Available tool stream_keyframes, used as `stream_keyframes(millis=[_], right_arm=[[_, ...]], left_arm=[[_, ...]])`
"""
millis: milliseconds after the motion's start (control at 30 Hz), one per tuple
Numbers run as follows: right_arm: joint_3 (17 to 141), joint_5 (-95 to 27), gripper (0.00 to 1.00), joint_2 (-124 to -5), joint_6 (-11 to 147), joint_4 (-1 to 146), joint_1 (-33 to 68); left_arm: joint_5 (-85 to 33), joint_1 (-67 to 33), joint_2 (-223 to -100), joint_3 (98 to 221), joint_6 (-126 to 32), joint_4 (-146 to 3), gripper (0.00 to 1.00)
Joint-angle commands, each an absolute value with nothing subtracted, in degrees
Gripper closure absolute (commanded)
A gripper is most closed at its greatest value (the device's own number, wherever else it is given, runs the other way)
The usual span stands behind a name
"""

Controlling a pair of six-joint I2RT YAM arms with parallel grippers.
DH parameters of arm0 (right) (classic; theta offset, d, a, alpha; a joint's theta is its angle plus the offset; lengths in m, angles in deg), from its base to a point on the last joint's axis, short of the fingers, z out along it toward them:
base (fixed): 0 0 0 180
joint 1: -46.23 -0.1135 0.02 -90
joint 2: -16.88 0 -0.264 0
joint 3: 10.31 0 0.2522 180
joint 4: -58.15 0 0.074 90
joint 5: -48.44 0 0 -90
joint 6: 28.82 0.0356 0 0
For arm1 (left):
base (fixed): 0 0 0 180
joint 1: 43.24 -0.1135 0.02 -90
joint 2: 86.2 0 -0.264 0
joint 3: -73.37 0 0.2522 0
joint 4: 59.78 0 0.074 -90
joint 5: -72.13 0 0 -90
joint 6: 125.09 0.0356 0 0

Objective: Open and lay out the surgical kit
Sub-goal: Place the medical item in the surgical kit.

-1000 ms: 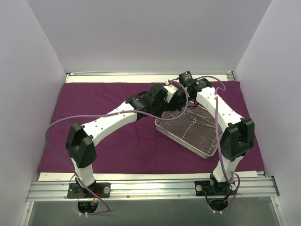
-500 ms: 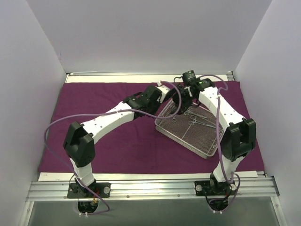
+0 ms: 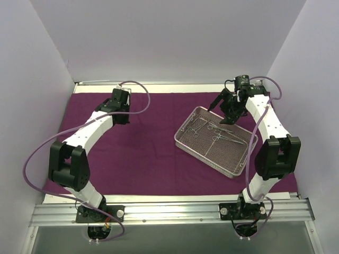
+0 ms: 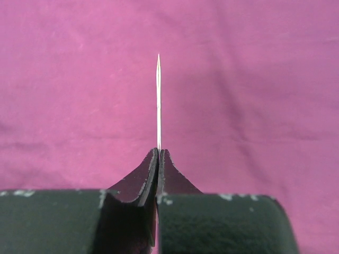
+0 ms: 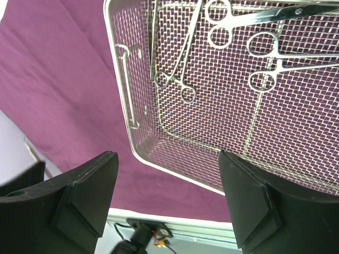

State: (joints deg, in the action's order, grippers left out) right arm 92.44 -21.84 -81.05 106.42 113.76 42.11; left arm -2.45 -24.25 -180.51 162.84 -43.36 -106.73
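Upper left of the top view: my left gripper [image 3: 119, 101], clamped tight on a thin pointed silver instrument [image 4: 158, 100] over the purple cloth [image 3: 143, 159]. Centre right: the wire-mesh tray [image 3: 204, 157], resting on the cloth and containing several ring-handled forceps [image 5: 175, 87]. Above the tray's far end: my right gripper [image 3: 225, 114], fingers spread wide, holding nothing.

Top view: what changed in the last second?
Left gripper shut on a thin silver tool and swung from the tray out to the far left of the cloth. Right gripper opened and backed off rightward. The tray and cloth stayed put.
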Motion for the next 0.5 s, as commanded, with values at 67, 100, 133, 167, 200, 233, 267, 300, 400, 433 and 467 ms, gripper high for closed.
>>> stream_keyframes(millis=[67,100,133,167,200,233,267,300,400,433,467], right_arm=[[92.6,-19.8,0.23,-82.3,102.2,115.9,42.8],[92.6,-19.9,0.23,-82.6,102.1,115.7,42.8],[92.5,-19.7,0.23,-82.7,102.0,115.6,43.0],[92.4,-19.7,0.23,-83.0,102.0,115.5,43.0],[92.3,-19.6,0.23,-83.2,101.9,115.5,43.1],[92.1,-19.2,0.23,-83.4,101.7,115.4,43.1],[91.8,-19.0,0.23,-83.5,101.5,115.3,43.2],[91.4,-18.7,0.23,-83.6,101.4,114.9,43.2],[89.8,-17.7,0.23,-83.5,100.9,114.0,43.5],[89.4,-17.3,0.23,-83.5,100.8,113.8,43.6],[89.1,-17.0,0.23,-83.4,100.6,113.6,43.8]], left_arm=[[-6.7,-28.7,-182.0,160.9,-43.3,-102.2,0.98],[-7.6,-29.0,-182.5,161.0,-43.7,-101.8,0.98],[-7.8,-29.2,-183.7,161.1,-43.9,-100.6,0.98],[-7.8,-29.5,-184.3,161.3,-44.1,-100.1,0.98],[-7.6,-29.9,-185.7,161.7,-45.6,-100.0,0.98],[-7.7,-30.5,-186.3,162.6,-46.5,-100.3,0.98],[-8.2,-31.7,-186.9,163.2,-47.4,-100.3,0.98],[-8.8,-32.2,-188.0,163.7,-48.1,-100.3,0.98],[-9.7,-32.9,-189.6,164.5,-45.9,-98.5,0.98],[-9.5,-33.0,-190.1,165.1,-45.3,-98.6,0.98],[-9.4,-33.0,-190.7,166.1,-44.9,-98.6,0.98]])
